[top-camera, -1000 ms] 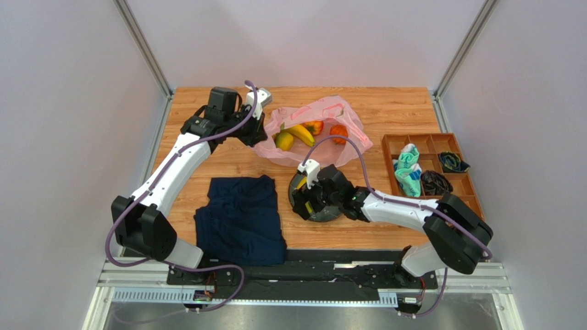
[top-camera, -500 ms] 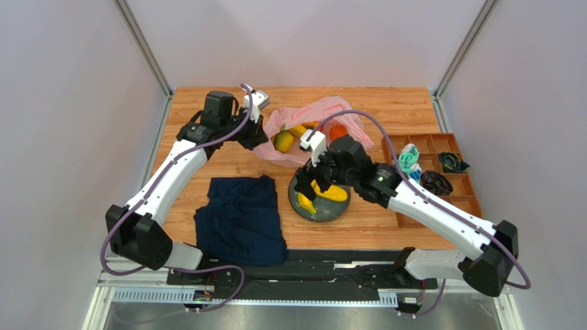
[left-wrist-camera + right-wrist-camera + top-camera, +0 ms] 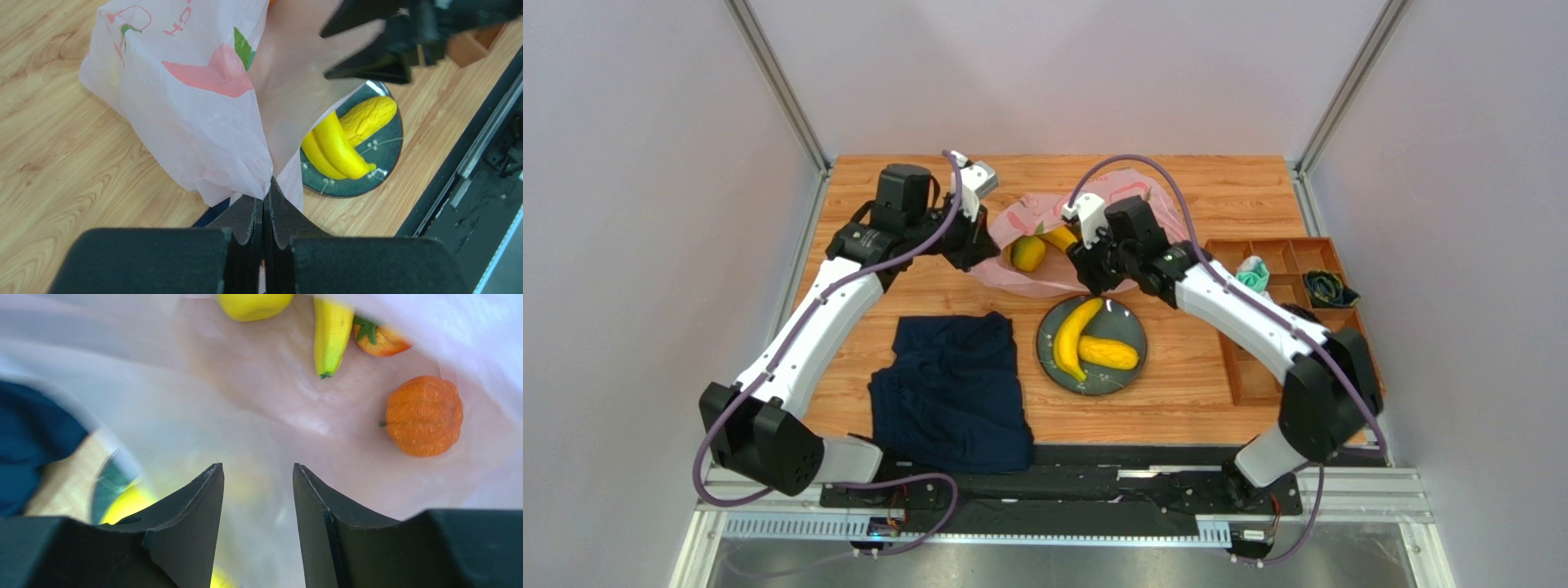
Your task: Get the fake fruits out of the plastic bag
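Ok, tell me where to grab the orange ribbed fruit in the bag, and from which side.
Grip the orange fruit across its round middle, one finger on each ribbed flank, not on the small stem. Come in through the open mouth of the bag, where the right gripper points. The fruit lies alone on the film, clear of the banana, so open jaws should fit around it.

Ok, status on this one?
Left gripper shut on plastic bag. Right gripper open at its mouth. Two yellow fruits on plate, orange fruit bagged. Path clear.
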Robot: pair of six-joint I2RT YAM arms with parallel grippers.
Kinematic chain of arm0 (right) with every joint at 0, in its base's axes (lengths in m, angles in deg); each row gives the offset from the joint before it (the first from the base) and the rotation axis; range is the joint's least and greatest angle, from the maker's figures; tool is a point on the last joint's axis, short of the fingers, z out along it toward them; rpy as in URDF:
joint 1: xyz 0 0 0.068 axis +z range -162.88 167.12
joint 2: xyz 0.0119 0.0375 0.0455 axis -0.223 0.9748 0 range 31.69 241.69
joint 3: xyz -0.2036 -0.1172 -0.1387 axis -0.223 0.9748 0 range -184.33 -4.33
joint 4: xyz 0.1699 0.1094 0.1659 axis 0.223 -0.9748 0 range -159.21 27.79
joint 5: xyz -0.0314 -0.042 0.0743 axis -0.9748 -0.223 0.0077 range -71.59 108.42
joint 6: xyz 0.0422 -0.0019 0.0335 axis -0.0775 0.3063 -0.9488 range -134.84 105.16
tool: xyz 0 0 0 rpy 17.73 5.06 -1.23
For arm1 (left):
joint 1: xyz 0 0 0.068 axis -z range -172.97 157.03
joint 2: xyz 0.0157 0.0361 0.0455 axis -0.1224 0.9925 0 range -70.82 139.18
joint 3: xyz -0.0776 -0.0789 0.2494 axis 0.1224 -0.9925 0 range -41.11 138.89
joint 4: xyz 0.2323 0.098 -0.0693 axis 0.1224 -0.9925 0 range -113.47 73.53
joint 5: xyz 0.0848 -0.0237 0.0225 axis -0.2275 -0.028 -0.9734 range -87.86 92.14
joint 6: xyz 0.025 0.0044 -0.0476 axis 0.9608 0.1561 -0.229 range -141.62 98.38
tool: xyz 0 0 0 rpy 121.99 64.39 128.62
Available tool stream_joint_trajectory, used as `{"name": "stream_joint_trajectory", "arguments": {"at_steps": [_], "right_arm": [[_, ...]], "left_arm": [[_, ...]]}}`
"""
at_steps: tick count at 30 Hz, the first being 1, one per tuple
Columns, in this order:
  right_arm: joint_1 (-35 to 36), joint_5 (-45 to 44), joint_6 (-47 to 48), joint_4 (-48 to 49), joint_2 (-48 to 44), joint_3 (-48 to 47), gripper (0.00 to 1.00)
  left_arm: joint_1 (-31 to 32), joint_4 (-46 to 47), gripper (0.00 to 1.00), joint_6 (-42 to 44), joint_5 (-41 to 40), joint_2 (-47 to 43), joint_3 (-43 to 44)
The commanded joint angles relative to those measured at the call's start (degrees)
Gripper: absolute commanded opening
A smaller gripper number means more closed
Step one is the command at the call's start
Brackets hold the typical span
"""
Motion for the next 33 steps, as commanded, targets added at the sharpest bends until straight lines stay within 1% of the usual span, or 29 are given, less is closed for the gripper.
{"name": "stream_joint_trajectory", "arguments": {"at_steps": [1,2,4,6,8,10,11,12,13,15,16,17,19,20,22,23,26,27,29,33], "right_arm": [[-1.12,0.51,9.02,2.8,7.44,-6.84,0.5],[-1.12,-0.63,9.82,3.67,9.89,-7.1,0.49],[-1.12,-2.56,10.18,3.68,11.58,-6.93,0.48],[-1.12,-2.49,8.78,-0.6,11.94,-6.58,0.45],[-1.03,0.31,6.14,-5.08,10.54,-4.39,0.43],[-0.77,0.24,6.05,-4.59,7.29,-0.1,0.43],[-0.77,-0.46,6.05,-3.45,6.67,0.27,0.44],[-0.85,-0.81,6.05,-3.61,6.32,-0.33,0.45],[-0.94,-0.55,5.96,-4.22,6.66,-1.56,0.46],[-0.94,2.95,8.41,-4.23,7.8,-5.16,0.47],[-0.94,3.92,8.86,-3.53,9.81,-6.13,0.47],[-0.94,4.28,9.03,-3.79,11.4,-10.05,0.47],[-0.94,5.42,8.86,-5.89,14.74,-15.16,0.47],[-0.94,5.51,7.73,-8.07,18.49,-20.06,0.47],[-1.12,4.2,6.93,-10.11,21.94,-24.58,0.48],[-1.21,2.11,6.84,-10.29,24.4,-25.81,0.51],[-1.99,-2.56,7.1,-11.25,28.45,-31.35,0.57],[-2.52,-3.53,7.36,-11.96,31.25,-34.58,0.57],[-3.14,-4.94,7.89,-13.98,33.81,-37.77,0.57],[-4.11,-5.56,9.82,-13.46,37.33,-40.06,0.57]], "left_arm": [[-0.26,-4.99,0.0,7.57,0.56,-3.4,-2.98],[-0.26,-6.74,0.0,8.62,-0.15,-4.27,-5.51],[-0.26,-7.81,0.0,10.39,-1.21,-5.51,-8.34],[-0.26,-9.22,0.0,10.13,-1.3,-8.05,-11.86],[-0.26,-9.22,0.0,9.51,-0.6,-11.38,-14.49],[-0.26,-7.65,0.0,8.46,-0.25,-13.5,-17.47],[-0.26,-5.64,0.0,7.67,-0.42,-15.08,-18.02],[-0.26,-4.92,0.0,5.14,-0.42,-15.44,-18.02],[-0.26,-4.57,0.0,4.07,0.1,-15.71,-17.41],[-0.26,-1.15,0.0,2.14,0.81,-16.32,-17.75],[-0.26,0.17,0.0,1.09,0.2,-16.15,-17.76],[-0.34,2.01,0.0,-0.84,-0.24,-15.02,-17.23],[-0.69,2.47,0.0,-1.65,-0.25,-13.26,-14.7],[-1.3,2.03,0.0,-2.17,-0.42,-12.03,-13.55],[-1.49,1.5,0.0,-1.04,-0.68,-10.97,-10.74],[-1.49,0.63,0.0,0.62,-0.6,-9.92,-10.03],[-1.49,0.1,0.0,1.07,-1.74,-8.68,-7.65],[-1.49,-0.08,0.0,1.34,-1.48,-8.5,-7.21],[-1.49,-0.34,0.0,1.95,-0.95,-7.89,-6.16],[-1.49,0.71,0.0,2.39,-0.86,-6.75,-5.89]]}}
